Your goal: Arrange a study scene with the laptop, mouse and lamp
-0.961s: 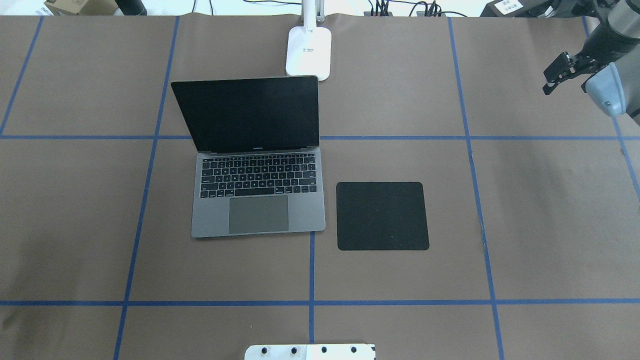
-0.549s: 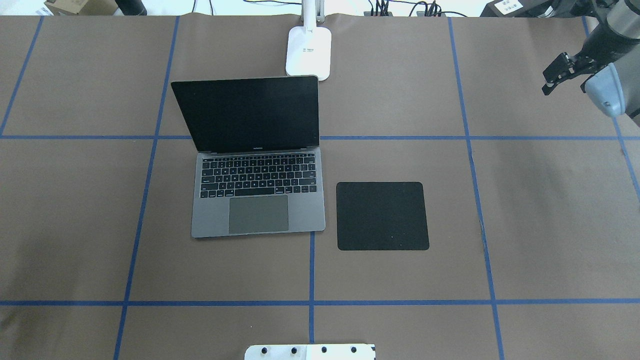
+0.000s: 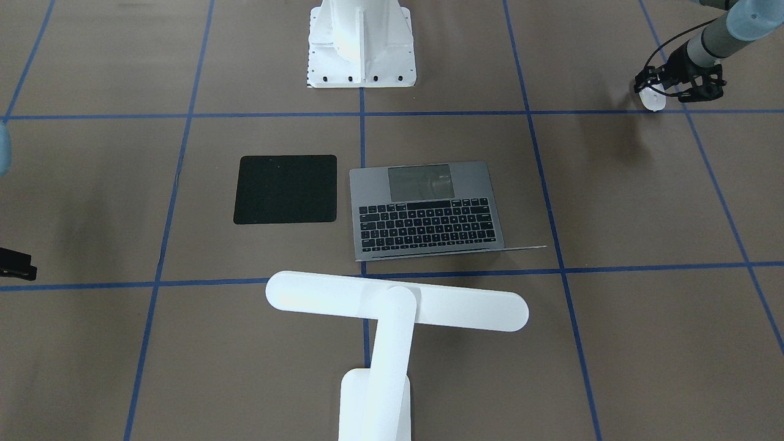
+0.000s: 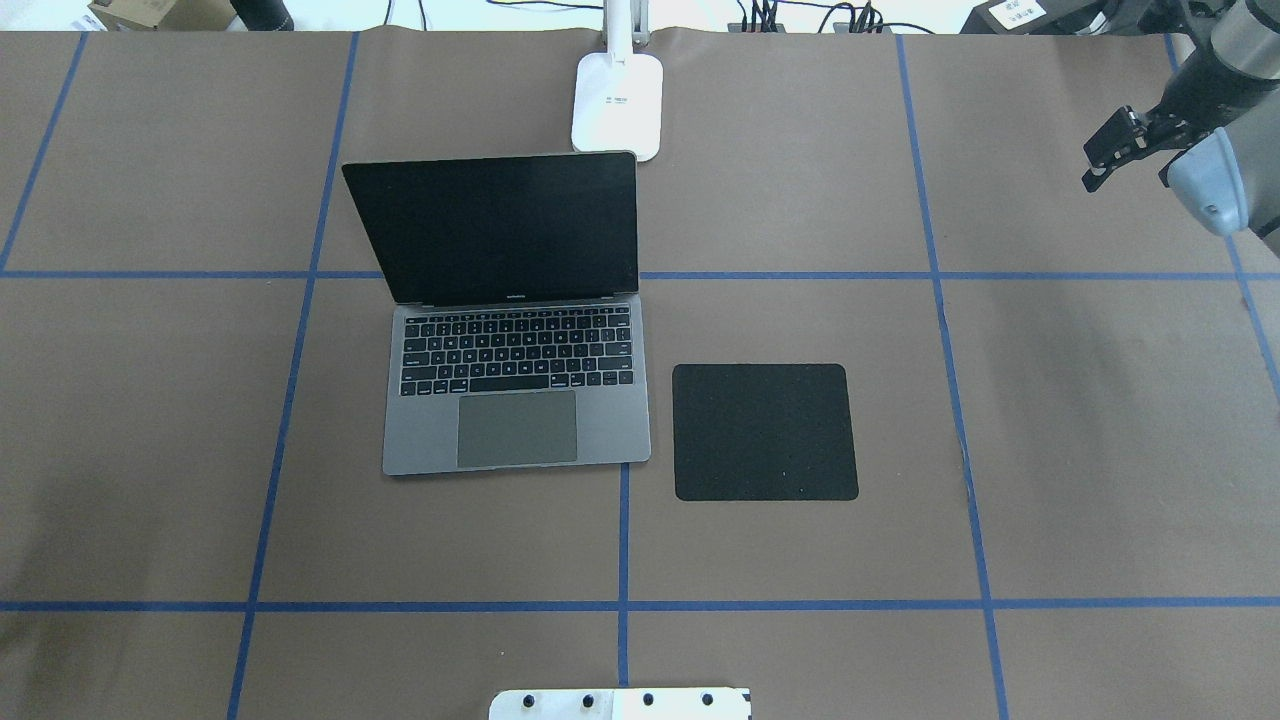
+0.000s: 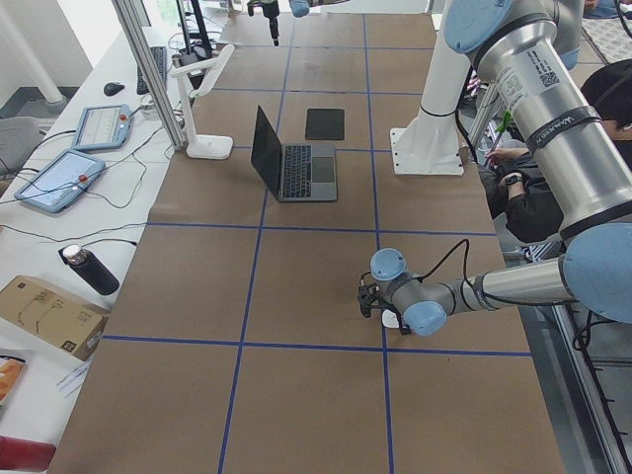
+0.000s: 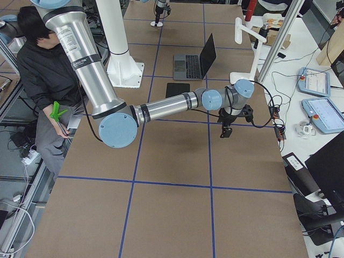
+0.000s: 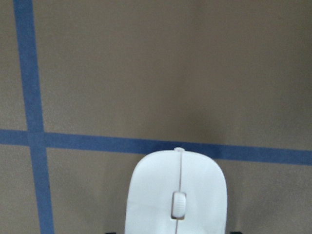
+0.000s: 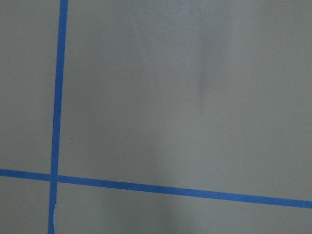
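Mouse (image 7: 175,195) between left hand's closing fingers, open table (image 3: 612,184) around; right hand (image 4: 1098,165): cannot tell.

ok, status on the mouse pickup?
Left pincer straddling mouse, far left of table; grip unconfirmed. Right pincer hovers far right, only table below. Laptop open, lamp behind it, black mat bare. Path to mat looks clear.

One laptop (image 4: 515,380), one mouse (image 7: 151,195), one lamp (image 3: 392,303), one black mat (image 4: 765,432), two robot arms (image 5: 553,109) (image 6: 161,110), one person (image 6: 48,70).
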